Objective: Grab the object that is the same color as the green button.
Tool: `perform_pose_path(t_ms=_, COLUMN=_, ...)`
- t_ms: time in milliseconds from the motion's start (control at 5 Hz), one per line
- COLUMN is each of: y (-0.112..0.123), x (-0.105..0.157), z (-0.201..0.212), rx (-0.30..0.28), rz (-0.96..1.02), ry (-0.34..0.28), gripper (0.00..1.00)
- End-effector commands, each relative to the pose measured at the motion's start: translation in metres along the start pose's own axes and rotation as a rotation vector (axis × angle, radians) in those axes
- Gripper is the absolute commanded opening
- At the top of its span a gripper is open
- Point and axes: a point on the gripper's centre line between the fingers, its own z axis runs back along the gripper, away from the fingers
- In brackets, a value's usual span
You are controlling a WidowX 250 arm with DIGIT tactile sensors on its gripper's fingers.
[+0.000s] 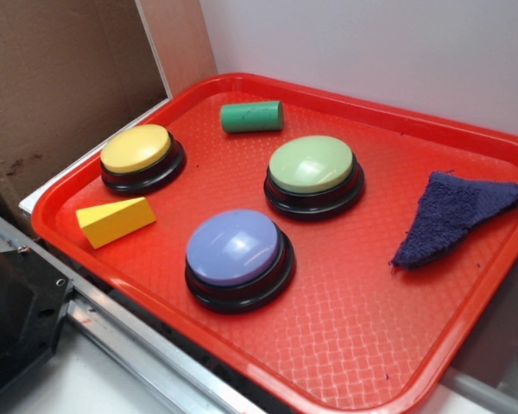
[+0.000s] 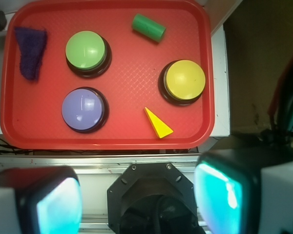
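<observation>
1. The green cylinder (image 1: pixel 251 116) lies on its side on the red tray (image 1: pixel 354 345), toward the far rim. In the exterior view it sits at about eleven o'clock from the green button (image 1: pixel 312 168), near it but not touching; in the wrist view it is at about two o'clock from that button.

2. It looks like a small solid block with a matte surface, so it is probably light, stiff and not fragile, and not very slippery. Being round and lying down, it may roll if nudged from the side.

3. The best hold is likely across its curved sides at mid-length, with the jaws square to its long axis.

4. The end effector (image 2: pixel 136 195) shows only in the wrist view, well back from the tray, with its fingers (image 2: pixel 227 192) spread wide and nothing between them.

5. The yellow button (image 1: pixel 136 148), blue-purple button (image 1: pixel 233 247), yellow wedge (image 1: pixel 115 221) and dark cloth (image 1: pixel 453 216) all stand clear of the cylinder.
</observation>
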Motion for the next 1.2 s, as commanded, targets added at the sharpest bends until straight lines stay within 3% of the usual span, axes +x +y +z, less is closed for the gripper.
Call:
perform_pose_path(t_ms=0, y=0.0, x=0.0, z=0.0, rx=0.0, rz=0.0, ry=0.0, gripper=1.0)
perform_pose_path(t_ms=600, y=0.024, x=0.124, z=-0.02, rx=0.026, rz=0.082, ry=0.032, gripper=1.0)
perform_pose_path(t_ms=800, y=0.033, x=0.156, z=-0.036, rx=0.013, rz=-0.168, ry=0.044, gripper=1.0)
perform_pose_path(t_ms=1000, y=0.03, x=0.16, z=-0.065, rx=0.014, rz=-0.418, ry=0.116, gripper=1.0)
